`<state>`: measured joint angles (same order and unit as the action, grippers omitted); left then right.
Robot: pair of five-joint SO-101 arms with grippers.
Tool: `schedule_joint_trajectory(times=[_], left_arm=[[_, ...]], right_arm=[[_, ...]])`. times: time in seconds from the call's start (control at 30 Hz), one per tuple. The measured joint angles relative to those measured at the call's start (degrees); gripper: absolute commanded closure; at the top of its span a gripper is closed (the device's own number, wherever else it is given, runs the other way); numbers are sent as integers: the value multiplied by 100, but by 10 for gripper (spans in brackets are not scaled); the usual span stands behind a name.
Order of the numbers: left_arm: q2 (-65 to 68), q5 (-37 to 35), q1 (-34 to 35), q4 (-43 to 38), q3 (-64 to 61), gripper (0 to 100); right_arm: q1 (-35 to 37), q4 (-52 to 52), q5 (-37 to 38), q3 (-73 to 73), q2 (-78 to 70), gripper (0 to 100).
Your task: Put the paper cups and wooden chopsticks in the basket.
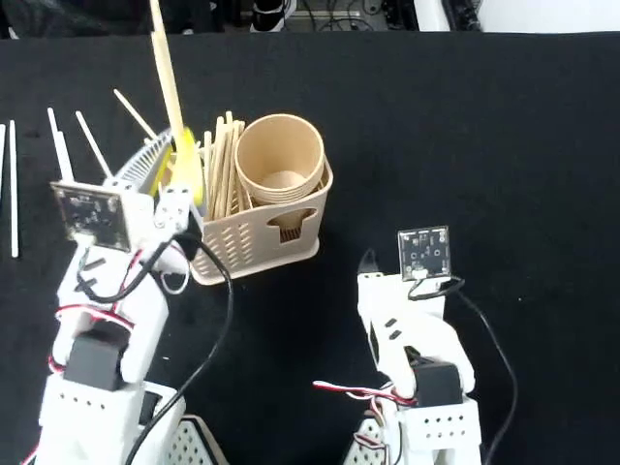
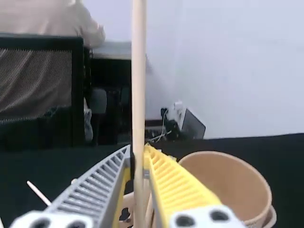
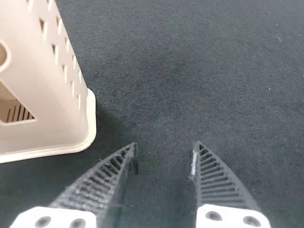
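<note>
Wooden chopstick point(image 1: 166, 68) stands upright, pinched in left gripper point(image 2: 137, 151), seemingly over basket point(image 1: 262, 247); right gripper point(image 3: 165, 147) agape.

The surface point(image 1: 504, 126) wears a matte black cloth, faintly fuzzy up close. Just past the surface's far edge lies a tangle of cables point(image 1: 334, 14), and next to them what looks like a black-and-white shoe point(image 1: 272, 10). Behind the surface stands a plain white wall point(image 2: 228, 61). Also beyond that far edge are a black mesh panel point(image 2: 35, 80) and a small dark box point(image 2: 190, 124) with a white plug.
</note>
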<state>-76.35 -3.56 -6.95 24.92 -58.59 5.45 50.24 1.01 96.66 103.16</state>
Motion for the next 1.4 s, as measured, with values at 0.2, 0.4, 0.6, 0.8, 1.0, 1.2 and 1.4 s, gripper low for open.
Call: schedule_joint_trajectory(times=[0.2,0.4,0.6,0.8,1.0,1.2,1.4], left_arm=[[-501,-580,35,765,220,803],[-123,-782,1073,1582,1336,805],[1793,-791,2602,2084,2453,805],[4440,-791,3429,2154,3437,805],[6919,-396,3763,2154,4668,806],[9046,-53,3807,2154,5846,848],[10664,-26,3930,2268,6989,852]], right_arm=[[0,0,0,0,0,808],[0,0,0,0,0,808],[0,0,0,0,0,808],[0,0,0,0,0,808],[0,0,0,0,0,808],[0,0,0,0,0,808],[0,0,0,0,0,808]])
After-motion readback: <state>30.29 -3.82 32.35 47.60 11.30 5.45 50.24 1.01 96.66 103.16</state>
